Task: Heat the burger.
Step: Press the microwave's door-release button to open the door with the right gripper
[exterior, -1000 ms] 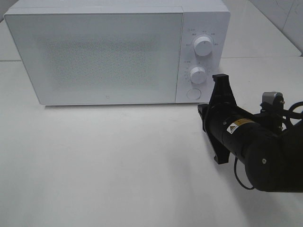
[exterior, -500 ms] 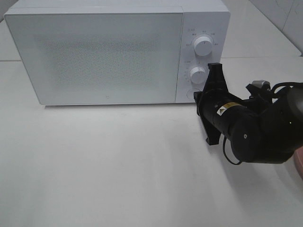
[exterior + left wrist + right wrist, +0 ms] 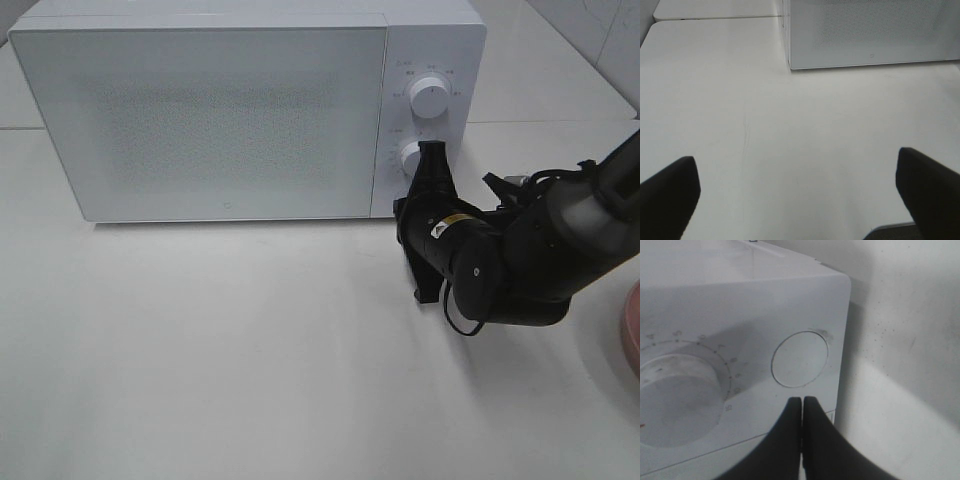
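Since a second ago the right gripper (image 3: pixel 802 401) has been swung in toward the microwave's (image 3: pixel 445 50) round door button (image 3: pixel 800 359), fingers pressed together, tips just short of it. The left gripper (image 3: pixel 795 159) is held spread over the table (image 3: pixel 765 100). For a clean press, the tip should be centred on that button and pushed straight in, clear of the lower dial (image 3: pixel 675 400) beside it. No burger can be seen anywhere and the door (image 3: pixel 200 120) is shut, so its look can't be judged.
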You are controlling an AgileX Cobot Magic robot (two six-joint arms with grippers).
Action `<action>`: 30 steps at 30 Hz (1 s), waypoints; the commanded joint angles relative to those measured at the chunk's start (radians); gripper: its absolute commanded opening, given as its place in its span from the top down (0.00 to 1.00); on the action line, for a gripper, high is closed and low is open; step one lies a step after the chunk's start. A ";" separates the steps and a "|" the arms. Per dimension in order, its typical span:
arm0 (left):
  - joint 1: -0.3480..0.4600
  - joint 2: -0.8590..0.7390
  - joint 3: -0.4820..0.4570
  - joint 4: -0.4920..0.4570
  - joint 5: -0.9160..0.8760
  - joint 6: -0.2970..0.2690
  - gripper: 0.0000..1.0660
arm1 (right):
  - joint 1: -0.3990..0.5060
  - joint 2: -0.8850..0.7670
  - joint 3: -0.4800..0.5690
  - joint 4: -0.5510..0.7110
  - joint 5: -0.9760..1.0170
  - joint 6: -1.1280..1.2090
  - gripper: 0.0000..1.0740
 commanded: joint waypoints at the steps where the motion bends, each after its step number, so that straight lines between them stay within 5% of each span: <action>1: -0.001 -0.017 0.000 -0.009 -0.012 -0.001 0.06 | -0.005 0.030 -0.045 -0.009 0.005 0.011 1.00; 30: -0.001 -0.017 0.000 -0.009 -0.012 -0.001 0.06 | -0.063 0.074 -0.099 -0.012 -0.045 0.015 1.00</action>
